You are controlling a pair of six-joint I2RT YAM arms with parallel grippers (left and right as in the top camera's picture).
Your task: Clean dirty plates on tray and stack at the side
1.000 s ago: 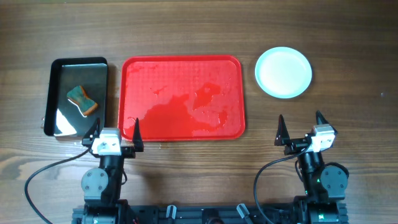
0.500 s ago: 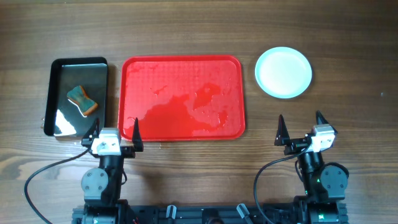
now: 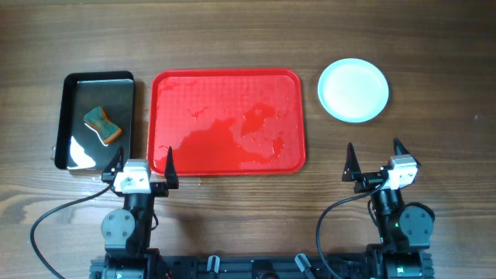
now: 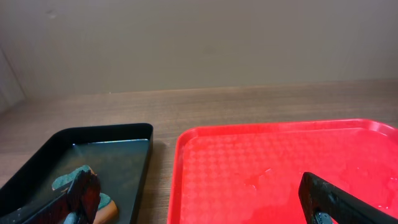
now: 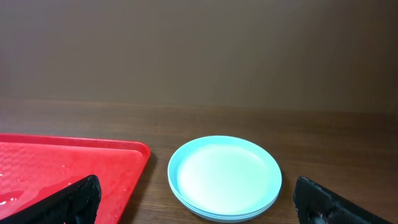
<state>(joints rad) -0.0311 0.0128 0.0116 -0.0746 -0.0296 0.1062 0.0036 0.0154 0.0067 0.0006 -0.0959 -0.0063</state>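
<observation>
left gripper fingers spread, empty, just before the wet red tray. right gripper also spread and empty. plates stacked on the table right of the red tray. sponge lies in a black tray at far left.

No text, label, brand or number can be read in any view. The red tray, the plates and the black tray show plain, unmarked surfaces.

The sponge is half hidden behind the left jaws, the black tray cropped below.
</observation>
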